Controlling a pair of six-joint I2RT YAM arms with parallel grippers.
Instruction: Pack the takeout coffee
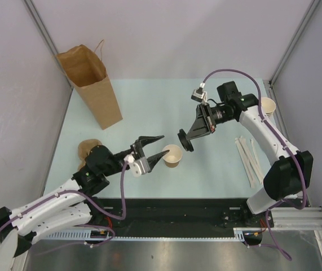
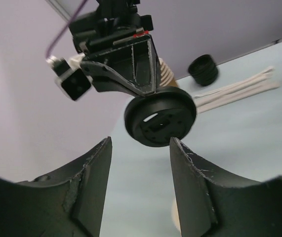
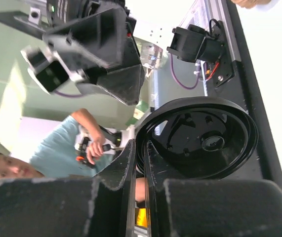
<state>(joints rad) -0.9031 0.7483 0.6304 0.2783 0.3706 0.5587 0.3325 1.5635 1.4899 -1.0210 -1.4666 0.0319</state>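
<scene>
Tan paper cup: standing lidless on surface, centre, well below left pincer tips (fingers standing apart). Black lid: hanging edge-on well above cup height, right pincer clamping its rim.

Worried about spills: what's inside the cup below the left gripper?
The cup looks empty: only pale inner wall and floor show. Its near inner side is hidden by the rim.
</scene>
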